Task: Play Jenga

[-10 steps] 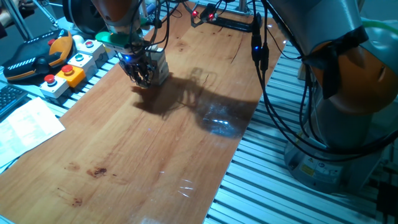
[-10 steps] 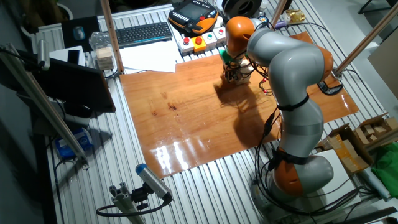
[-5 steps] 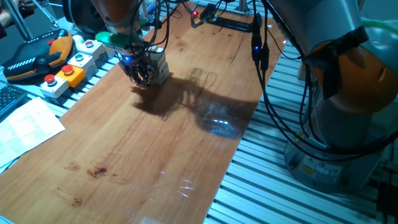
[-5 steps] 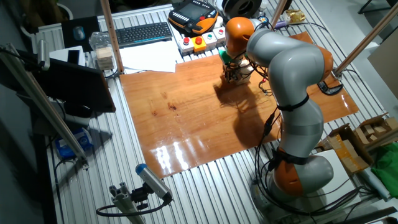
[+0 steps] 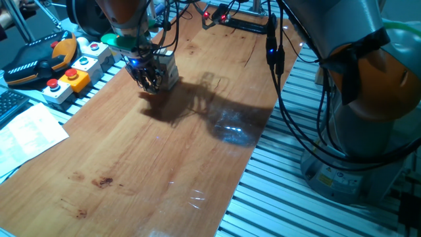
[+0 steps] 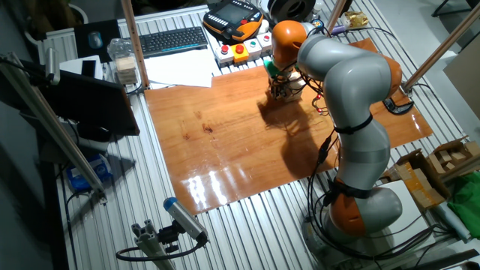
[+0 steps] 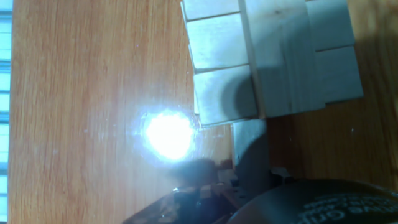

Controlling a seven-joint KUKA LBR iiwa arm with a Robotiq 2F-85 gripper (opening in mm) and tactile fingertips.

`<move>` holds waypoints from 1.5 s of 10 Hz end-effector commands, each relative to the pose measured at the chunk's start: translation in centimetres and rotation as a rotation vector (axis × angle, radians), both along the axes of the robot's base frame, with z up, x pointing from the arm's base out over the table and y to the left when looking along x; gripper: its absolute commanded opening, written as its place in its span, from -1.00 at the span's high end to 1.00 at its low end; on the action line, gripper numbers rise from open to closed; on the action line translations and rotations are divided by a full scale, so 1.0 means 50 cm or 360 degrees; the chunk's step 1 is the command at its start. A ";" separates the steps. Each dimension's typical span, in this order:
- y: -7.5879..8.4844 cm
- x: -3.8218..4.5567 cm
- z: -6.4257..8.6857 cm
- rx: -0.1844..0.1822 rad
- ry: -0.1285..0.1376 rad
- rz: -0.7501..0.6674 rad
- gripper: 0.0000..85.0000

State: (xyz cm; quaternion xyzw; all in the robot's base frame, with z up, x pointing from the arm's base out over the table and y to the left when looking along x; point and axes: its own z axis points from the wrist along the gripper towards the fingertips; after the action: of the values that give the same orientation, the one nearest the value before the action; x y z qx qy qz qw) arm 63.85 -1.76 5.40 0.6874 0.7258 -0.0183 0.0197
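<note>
No text, label, brand, number or sign can be read in any of the three views. In the hand view, faint pale marks run along the dark housing (image 7: 323, 202) at the bottom edge, below the fingers, too blurred to make out. In the other fixed view, the keyboard (image 6: 174, 40) and the sheets of paper (image 6: 180, 71), both well away from the fingers, are too small to show any characters. The push-button boxes (image 5: 69, 79) near the fingers show no legible lettering.
</note>
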 end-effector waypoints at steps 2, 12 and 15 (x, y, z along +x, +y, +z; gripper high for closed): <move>0.001 0.000 0.001 0.0000 0.0000 0.0000 0.98; 0.011 0.000 0.003 -0.0007 -0.0007 0.0008 0.98; 0.014 0.000 0.003 -0.0012 -0.0007 0.0008 0.98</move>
State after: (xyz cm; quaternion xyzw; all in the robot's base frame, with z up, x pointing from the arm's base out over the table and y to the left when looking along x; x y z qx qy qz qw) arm 63.83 -1.05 5.55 0.6856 0.7273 -0.0196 0.0239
